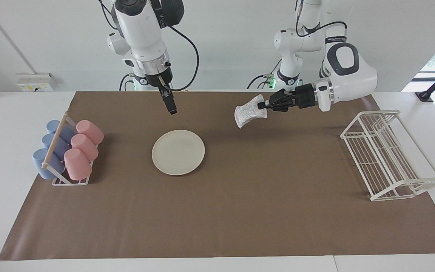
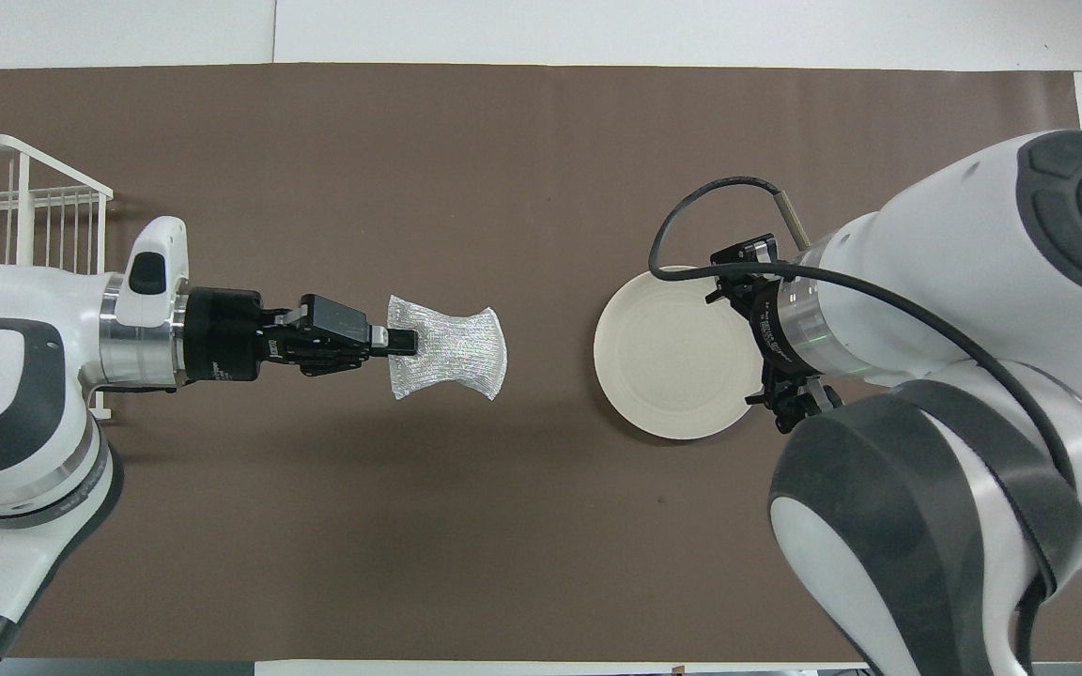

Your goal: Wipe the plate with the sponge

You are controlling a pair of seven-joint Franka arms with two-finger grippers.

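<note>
Brown paper mat [image 1: 240, 211] covers white table. Flat round cream plate [image 1: 178, 152] lies on it. Left gripper [image 1: 263, 105] pinches speckled mesh sponge [image 1: 247, 111] aloft over bare mat; right gripper [image 1: 170, 107], jaws spread, hangs above mat beside plate.

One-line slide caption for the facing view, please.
Left gripper carries the sponge above the mat toward the plate; right gripper hangs open.

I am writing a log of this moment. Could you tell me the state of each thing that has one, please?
plate: flat on the brown mat, bare, untouched.
sponge: pinched by one edge, hanging in the air over the mat, short of the plate.
left gripper: shut on the sponge.
right gripper: open, empty, pointing down.
cups: lying in their rack.
wire rack: empty.
</note>
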